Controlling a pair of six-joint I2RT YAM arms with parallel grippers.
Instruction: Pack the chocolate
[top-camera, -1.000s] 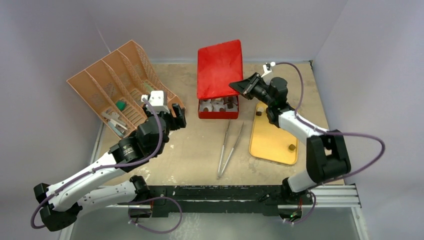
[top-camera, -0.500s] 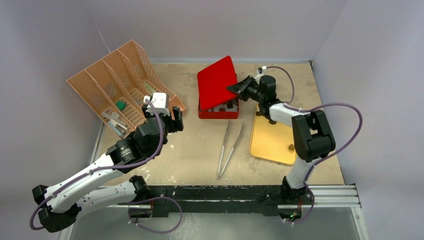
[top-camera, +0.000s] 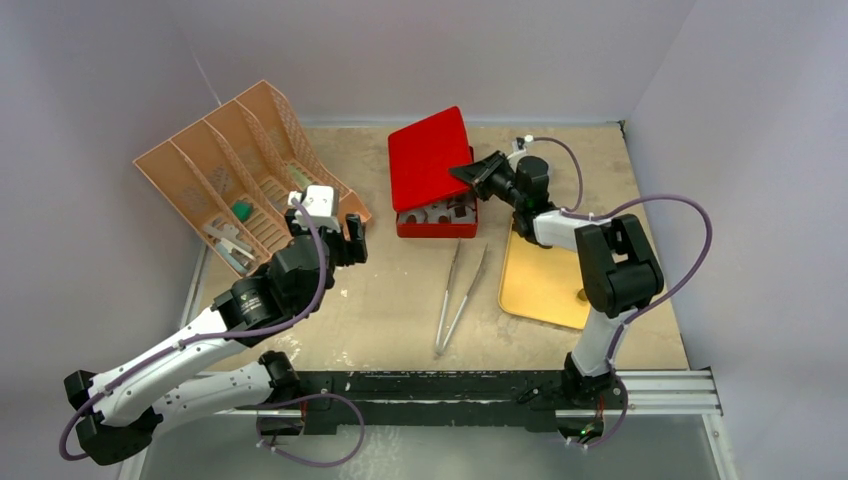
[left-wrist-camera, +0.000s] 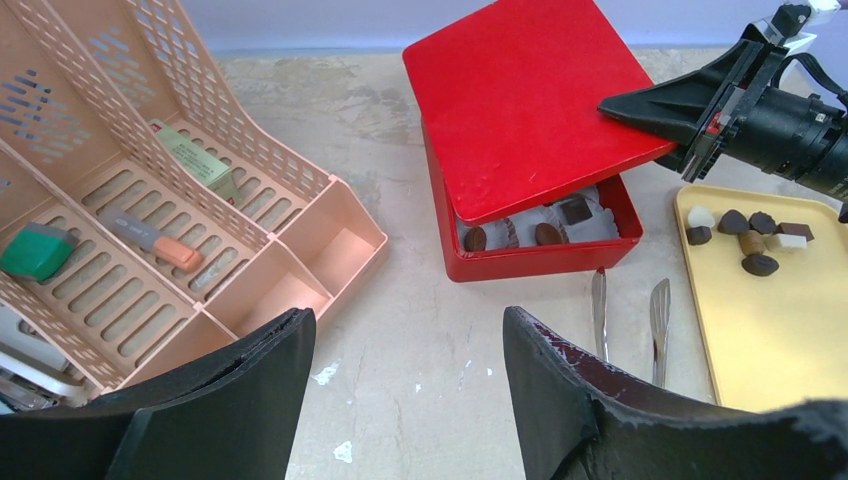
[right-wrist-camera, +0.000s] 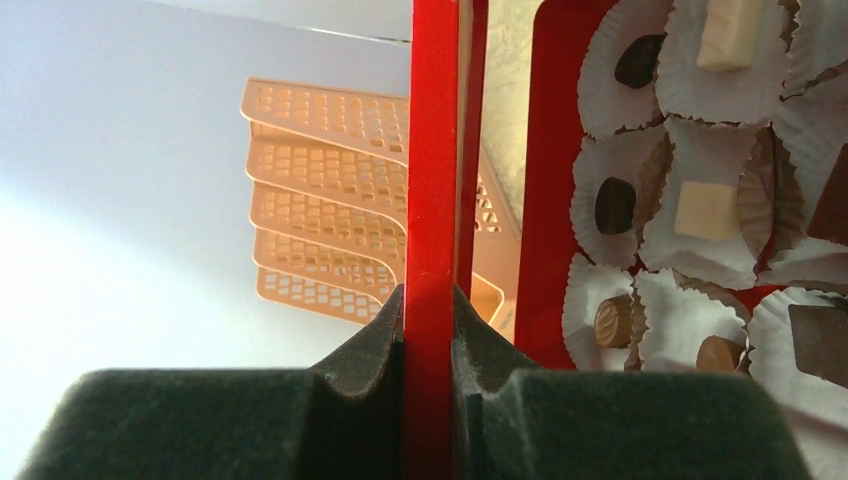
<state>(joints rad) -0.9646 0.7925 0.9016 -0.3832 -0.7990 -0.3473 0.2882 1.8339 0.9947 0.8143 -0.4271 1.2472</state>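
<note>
A red box (top-camera: 437, 227) stands mid-table with its red lid (top-camera: 428, 157) tilted low over it. My right gripper (top-camera: 464, 171) is shut on the lid's right edge (right-wrist-camera: 432, 200). Inside the box, white paper cups hold chocolate (right-wrist-camera: 614, 204), dark, tan and white pieces. More chocolate (left-wrist-camera: 750, 237) lies on the yellow tray (left-wrist-camera: 790, 330), and one piece sits near its front edge (top-camera: 581, 295). My left gripper (left-wrist-camera: 405, 345) is open and empty above bare table, left of the box.
An orange slotted organiser (top-camera: 235, 170) with small items stands at the back left. Metal tongs (top-camera: 460, 297) lie in front of the box. Grey walls close in the table on three sides.
My right gripper has lowered the tilted red lid closer over the box. My left arm has barely moved.
</note>
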